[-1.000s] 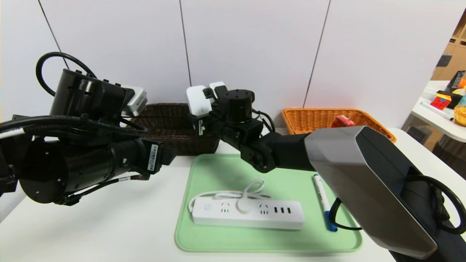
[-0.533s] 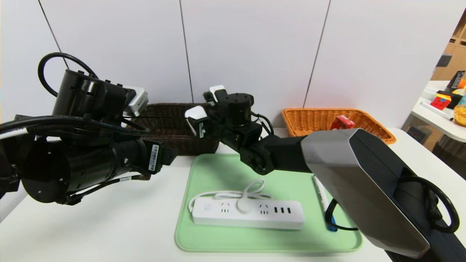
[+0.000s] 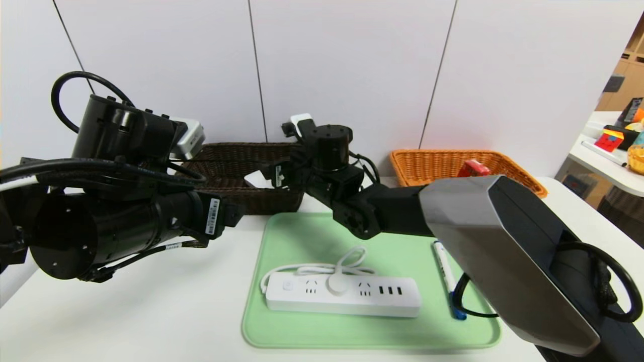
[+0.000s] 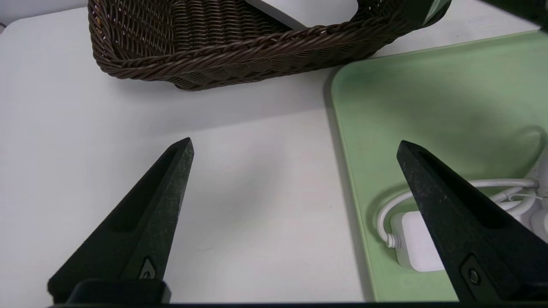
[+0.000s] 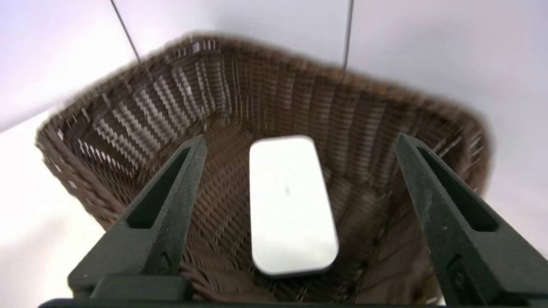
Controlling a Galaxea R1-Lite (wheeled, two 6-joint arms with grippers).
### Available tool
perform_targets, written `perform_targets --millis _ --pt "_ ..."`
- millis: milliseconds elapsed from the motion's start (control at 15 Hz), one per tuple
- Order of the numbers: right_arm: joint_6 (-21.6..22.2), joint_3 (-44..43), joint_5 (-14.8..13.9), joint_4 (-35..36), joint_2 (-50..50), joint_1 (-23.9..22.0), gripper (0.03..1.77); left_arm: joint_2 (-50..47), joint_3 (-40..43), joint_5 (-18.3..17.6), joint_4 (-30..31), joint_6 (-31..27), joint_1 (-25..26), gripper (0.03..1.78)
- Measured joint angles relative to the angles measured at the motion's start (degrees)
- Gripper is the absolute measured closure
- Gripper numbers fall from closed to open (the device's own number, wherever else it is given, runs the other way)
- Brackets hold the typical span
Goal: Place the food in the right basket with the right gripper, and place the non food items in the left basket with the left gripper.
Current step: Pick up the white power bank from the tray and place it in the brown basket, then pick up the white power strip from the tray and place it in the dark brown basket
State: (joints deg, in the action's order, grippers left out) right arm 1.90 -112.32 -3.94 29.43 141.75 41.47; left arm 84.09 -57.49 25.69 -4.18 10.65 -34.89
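Withdrawing the right gripper (image 5: pixel 299 222), jaws apart and empty, risks snagging the dark brown woven left basket (image 5: pixel 141 111) wall and dragging it. The flat white rounded device (image 5: pixel 291 205) lies inside. The left gripper (image 4: pixel 295 214) is held spread, idle.

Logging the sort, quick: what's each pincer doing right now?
Left pincer: open, holding nothing.
Right pincer: open, empty, above the white device in the dark basket.

I see a dark brown rough woven wicker basket (image 5: pixel 141 111) holding a smooth, matt white rounded plastic device (image 5: pixel 291 205); my tabletop (image 4: pixel 85 128) looks smooth white.
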Motion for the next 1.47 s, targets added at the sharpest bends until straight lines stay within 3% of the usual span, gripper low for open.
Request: perform_targets --millis 200,333,467,733,867,1067,1200,1333,1467 --pt "-3.24 0.00 -5.23 -0.46 -3.44 -1.15 0.20 -0.27 0.09 1.55 0.13 -0.02 0.00 0.12" --pt "-7.55 0.00 -8.66 0.48 -5.18 -2.08 0.18 -0.20 0.05 6.80 0.79 -0.90 0.00 0.12" --pt "-9.81 0.00 -9.05 1.18 -6.67 -3.17 0.16 -0.07 0.66 8.74 3.97 -3.19 -0.15 0.12" --pt "-9.92 0.80 -8.62 -5.49 -13.23 -4.33 0.13 -1.01 1.93 7.08 10.26 -9.08 -0.39 0.12" --pt "-9.84 1.28 -8.79 -12.18 -17.41 -5.14 0.12 -2.51 1.46 3.15 9.30 -10.28 -1.30 0.12" --pt "-7.98 1.55 -9.01 -29.12 -24.14 -6.89 0.11 -5.01 1.07 -2.84 4.00 -10.58 -3.23 0.12" --pt "-4.85 1.22 -9.03 -42.62 -28.14 -8.73 0.11 -6.34 0.91 -10.12 1.21 -10.58 -3.80 0.12" --pt "1.15 1.02 -9.09 -53.65 -31.50 -10.93 0.11 -7.33 1.40 -19.30 -0.78 -10.41 -3.94 0.12" --pt "6.97 1.27 -9.14 -58.39 -34.65 -12.20 0.11 -7.85 2.84 -28.62 -0.91 -10.22 -3.89 0.12"
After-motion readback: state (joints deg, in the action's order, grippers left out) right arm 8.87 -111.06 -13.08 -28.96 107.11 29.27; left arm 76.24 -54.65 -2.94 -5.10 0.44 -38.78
